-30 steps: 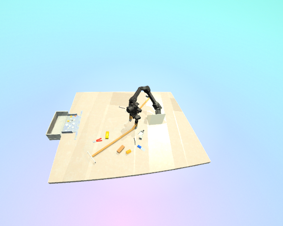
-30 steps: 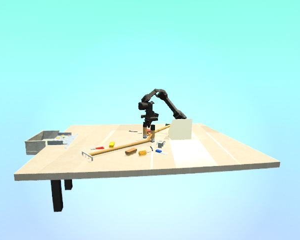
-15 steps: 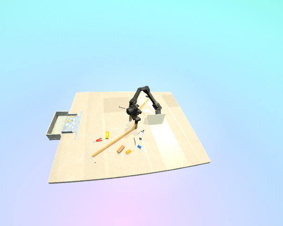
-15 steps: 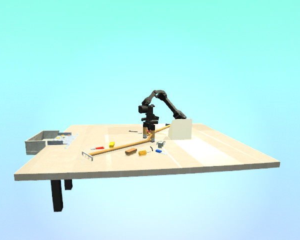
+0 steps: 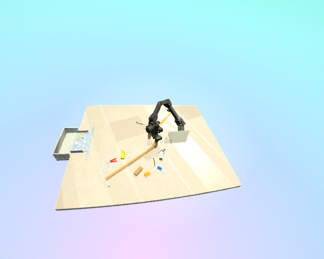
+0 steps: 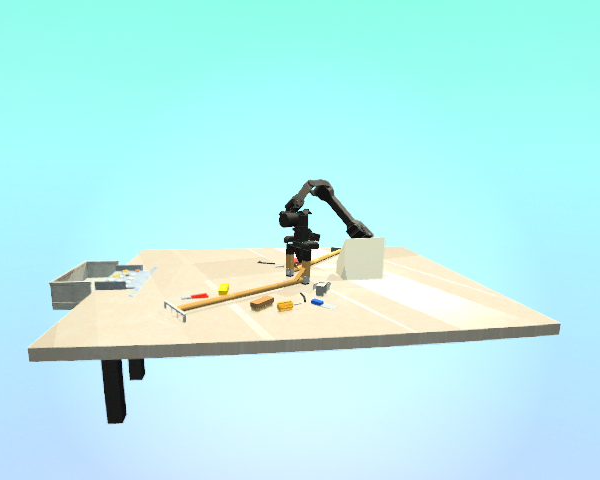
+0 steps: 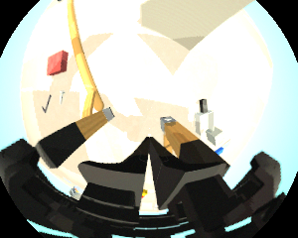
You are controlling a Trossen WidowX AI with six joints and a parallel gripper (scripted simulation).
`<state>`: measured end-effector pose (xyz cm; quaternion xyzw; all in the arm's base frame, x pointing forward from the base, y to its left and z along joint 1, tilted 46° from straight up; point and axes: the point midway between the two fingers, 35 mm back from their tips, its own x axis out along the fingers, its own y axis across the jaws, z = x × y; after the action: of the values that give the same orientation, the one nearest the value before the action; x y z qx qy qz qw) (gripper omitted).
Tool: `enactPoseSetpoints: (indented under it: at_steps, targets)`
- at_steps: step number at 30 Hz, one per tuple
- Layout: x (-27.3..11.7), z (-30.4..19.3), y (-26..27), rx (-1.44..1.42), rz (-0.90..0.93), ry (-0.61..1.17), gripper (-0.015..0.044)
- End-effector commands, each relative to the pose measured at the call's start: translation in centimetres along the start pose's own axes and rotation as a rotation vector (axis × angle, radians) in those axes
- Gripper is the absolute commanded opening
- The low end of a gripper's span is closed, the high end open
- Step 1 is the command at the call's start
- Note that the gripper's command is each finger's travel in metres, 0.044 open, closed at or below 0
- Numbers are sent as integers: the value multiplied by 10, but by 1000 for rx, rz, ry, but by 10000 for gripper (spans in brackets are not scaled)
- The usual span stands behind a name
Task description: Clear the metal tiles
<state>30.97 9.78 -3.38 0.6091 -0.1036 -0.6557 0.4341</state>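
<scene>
My gripper is shut and empty, low between two upright wooden posts with black tops. A long wooden pole with a pale toothed head lies from the front left to the posts. A second pole stretch runs to the back; whether they are one tool I cannot tell. Several small white and yellow tiles lie on the pale plate at the far left. The grey catch box adjoins it.
A pale panel stands by the arm's base. A yellow block, red-handled pliers, a brown block, an orange-handled tool, a blue-handled tool and a grey clamp-like thing lie near the pole. A red block lies behind.
</scene>
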Motion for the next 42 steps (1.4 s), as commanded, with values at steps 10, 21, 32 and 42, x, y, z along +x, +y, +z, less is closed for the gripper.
enactPoseSetpoints:
  at_steps: [10,21,32,42]
  targets:
    - [-2,-5,-24,2,-12,3,0]
    - [-3,-7,-43,1,-15,4,0]
    - [-4,-9,-61,0,-18,5,0]
    - [-4,-9,-78,0,-20,6,0]
